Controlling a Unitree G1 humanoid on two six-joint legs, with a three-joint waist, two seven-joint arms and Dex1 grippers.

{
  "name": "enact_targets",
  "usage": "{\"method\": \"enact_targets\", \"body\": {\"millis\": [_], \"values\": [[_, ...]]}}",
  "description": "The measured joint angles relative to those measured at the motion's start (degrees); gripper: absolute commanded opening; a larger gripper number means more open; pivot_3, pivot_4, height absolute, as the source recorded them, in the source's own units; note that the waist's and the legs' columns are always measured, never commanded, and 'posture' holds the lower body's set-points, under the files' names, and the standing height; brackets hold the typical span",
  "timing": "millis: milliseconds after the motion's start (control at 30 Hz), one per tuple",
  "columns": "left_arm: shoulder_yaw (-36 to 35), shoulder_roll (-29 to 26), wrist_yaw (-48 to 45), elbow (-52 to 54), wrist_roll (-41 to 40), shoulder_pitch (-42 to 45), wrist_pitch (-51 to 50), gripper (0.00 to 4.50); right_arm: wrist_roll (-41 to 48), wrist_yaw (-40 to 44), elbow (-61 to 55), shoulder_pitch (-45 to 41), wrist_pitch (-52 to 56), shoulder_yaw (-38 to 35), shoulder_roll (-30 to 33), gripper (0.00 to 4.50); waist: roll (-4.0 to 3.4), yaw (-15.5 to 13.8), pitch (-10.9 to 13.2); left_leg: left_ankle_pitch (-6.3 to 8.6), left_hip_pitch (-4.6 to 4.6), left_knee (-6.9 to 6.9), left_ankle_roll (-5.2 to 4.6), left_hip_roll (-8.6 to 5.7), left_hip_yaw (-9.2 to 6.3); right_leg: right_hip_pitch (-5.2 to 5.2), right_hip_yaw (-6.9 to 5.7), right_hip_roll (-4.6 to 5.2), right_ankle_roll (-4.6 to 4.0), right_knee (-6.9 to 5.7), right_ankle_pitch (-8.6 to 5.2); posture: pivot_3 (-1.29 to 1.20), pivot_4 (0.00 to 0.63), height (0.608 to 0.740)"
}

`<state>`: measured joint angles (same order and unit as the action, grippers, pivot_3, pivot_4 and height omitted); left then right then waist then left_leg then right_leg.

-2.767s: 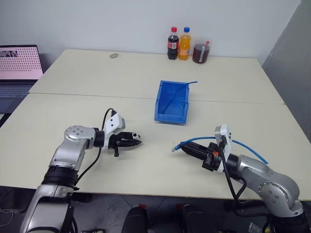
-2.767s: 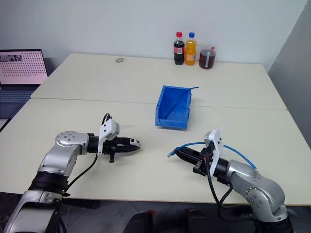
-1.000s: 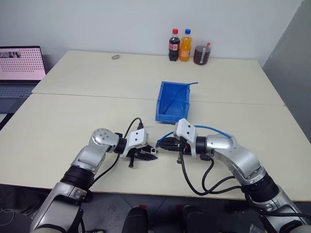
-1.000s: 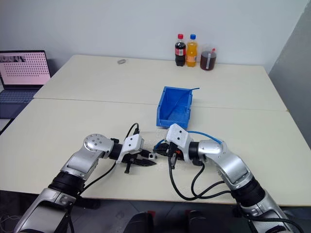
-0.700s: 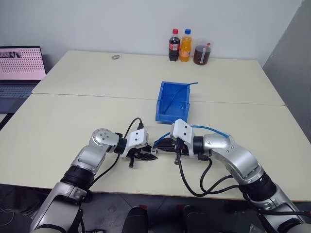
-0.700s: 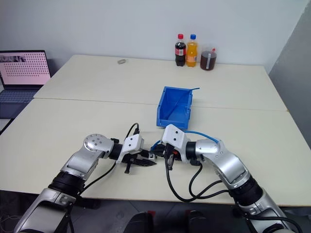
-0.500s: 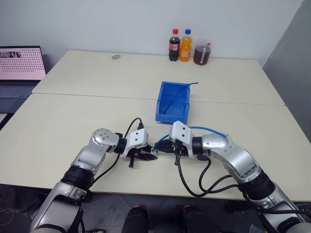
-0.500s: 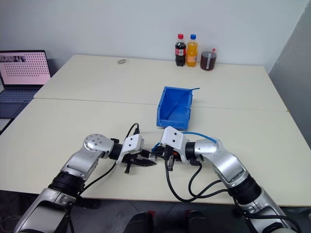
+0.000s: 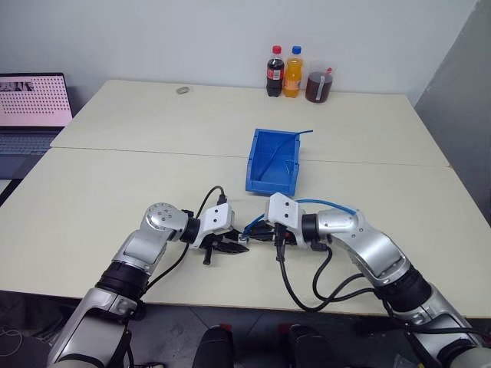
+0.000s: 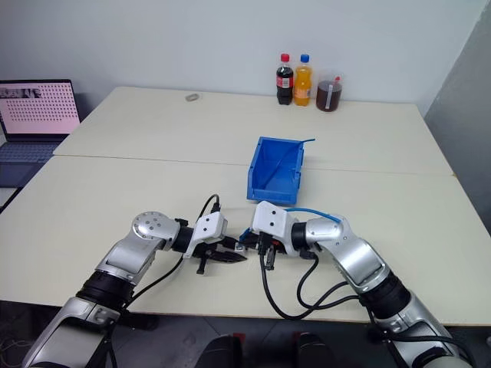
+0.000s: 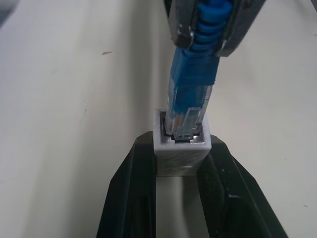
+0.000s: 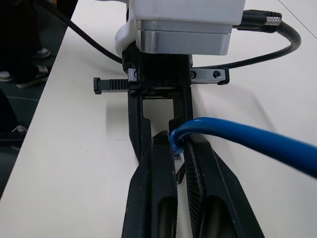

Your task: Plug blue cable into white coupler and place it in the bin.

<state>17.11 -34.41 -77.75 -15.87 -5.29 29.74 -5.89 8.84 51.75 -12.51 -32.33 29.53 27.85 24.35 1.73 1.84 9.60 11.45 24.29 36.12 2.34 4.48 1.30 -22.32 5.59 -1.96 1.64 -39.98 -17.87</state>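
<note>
At frame centre, my left hand (image 9: pixel 239 247) clamps the white coupler (image 11: pixel 182 148); my right hand (image 9: pixel 250 231), level, pinches the blue cable (image 11: pixel 194 94), plug seemingly entering.

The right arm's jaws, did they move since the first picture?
Yes. The right gripper went left across the table, from below and right of the bin to the left gripper, bringing the blue cable to the white coupler.

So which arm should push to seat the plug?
Probably the right: its end effector grips the cable just behind the plug, already partway into the coupler, which the left end effector braces.
</note>
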Motion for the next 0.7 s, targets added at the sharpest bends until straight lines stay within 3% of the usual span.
{"method": "enact_targets", "body": {"millis": [700], "values": [[0.16,-0.2,0.08,0.04,0.26,-0.16,-0.46,0.78,-3.03,2.4,3.71,-5.55,3.53,2.78,-2.56,0.0,-0.1,0.02,-0.16,0.0,-0.17,-0.04,0.0,0.02,0.07,0.05,0.05,0.0,-0.01,-0.03,-0.01,0.0,0.15,0.74]]}}
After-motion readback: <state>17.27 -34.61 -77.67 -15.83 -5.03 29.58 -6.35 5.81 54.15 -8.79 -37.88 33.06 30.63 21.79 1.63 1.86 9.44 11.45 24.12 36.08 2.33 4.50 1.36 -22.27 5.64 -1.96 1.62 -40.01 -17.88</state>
